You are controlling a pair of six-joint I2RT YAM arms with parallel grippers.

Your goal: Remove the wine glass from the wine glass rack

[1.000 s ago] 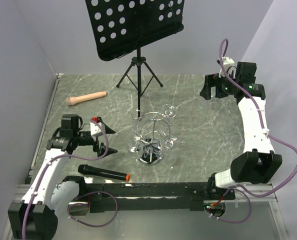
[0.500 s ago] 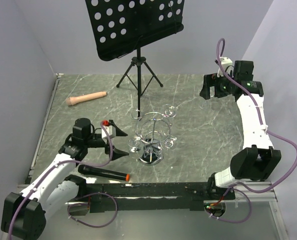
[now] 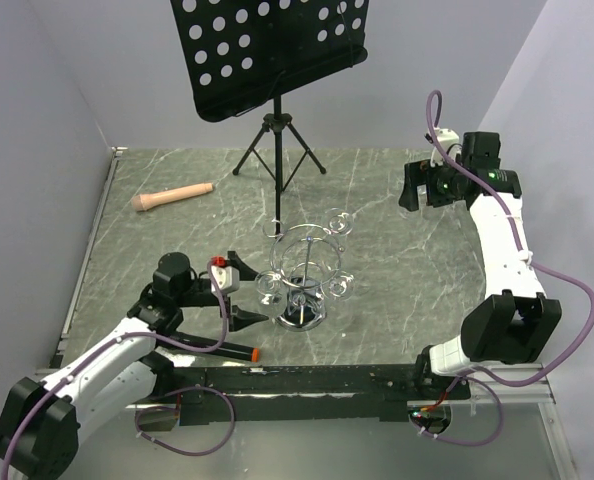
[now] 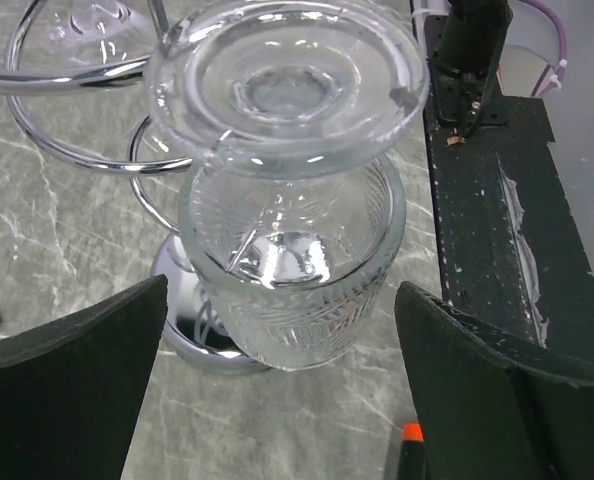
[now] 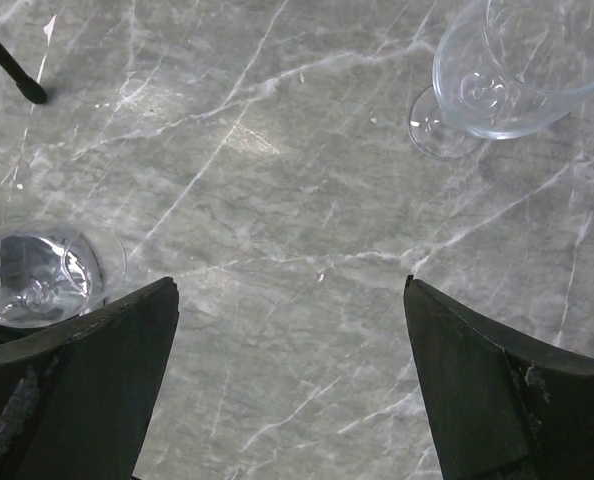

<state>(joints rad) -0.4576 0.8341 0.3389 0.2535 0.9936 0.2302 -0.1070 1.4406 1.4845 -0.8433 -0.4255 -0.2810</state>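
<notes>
The chrome wine glass rack [image 3: 302,262] stands mid-table on a round shiny base [image 3: 302,315]. Clear wine glasses hang upside down from its wire ring, one on the left side [image 3: 269,290]. My left gripper [image 3: 245,297] is open, level with that glass and just left of it. In the left wrist view the ribbed wine glass [image 4: 292,290] hangs ahead between my fingers [image 4: 67,390], foot up in the rack ring [image 4: 57,150], not touched. My right gripper [image 3: 409,185] is open and empty at the back right, over bare marble [image 5: 292,380].
A black microphone with an orange ring [image 3: 207,348] lies near the front edge under my left arm. A beige handle [image 3: 172,197] lies back left. A black tripod music stand [image 3: 277,150] stands behind the rack. Other glasses show in the right wrist view [image 5: 507,70].
My left arm has swung right and forward, bringing its open gripper from the left side up to the rack's left glass. My right gripper has moved slightly down.
</notes>
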